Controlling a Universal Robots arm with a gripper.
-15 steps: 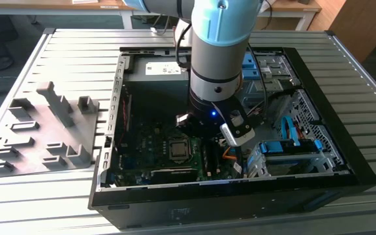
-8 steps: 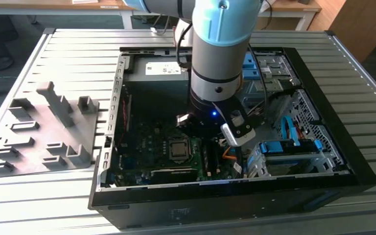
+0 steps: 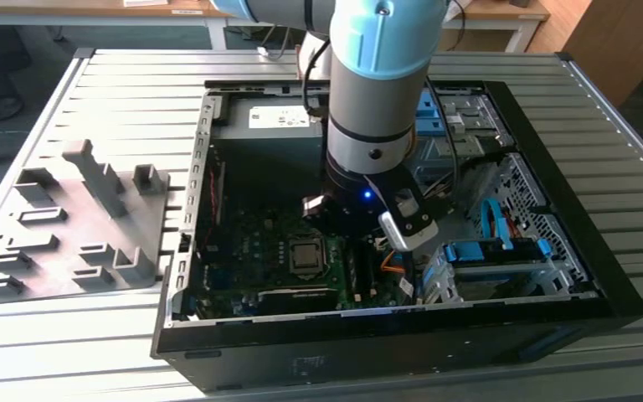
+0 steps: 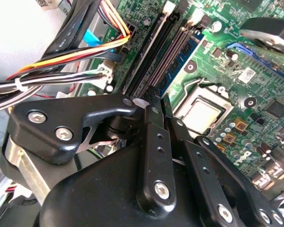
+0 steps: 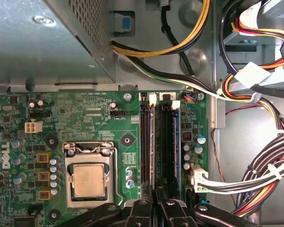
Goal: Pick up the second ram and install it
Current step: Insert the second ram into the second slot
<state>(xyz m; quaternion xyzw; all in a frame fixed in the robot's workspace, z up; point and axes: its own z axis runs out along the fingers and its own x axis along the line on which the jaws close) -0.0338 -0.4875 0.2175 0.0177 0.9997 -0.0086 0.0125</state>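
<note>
The claw [image 5: 154, 204] hangs low over the memory slots [image 5: 161, 142], fingers drawn near together; whether they pinch the second ram I cannot tell; its place is likewise unclear; such a stick is probably light, stiff, fragile, best gripped by its long edges.

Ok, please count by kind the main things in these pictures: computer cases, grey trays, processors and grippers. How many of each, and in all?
Computer case: 1
Grey tray: 1
Processor: 1
Gripper: 1
Total: 4
</note>
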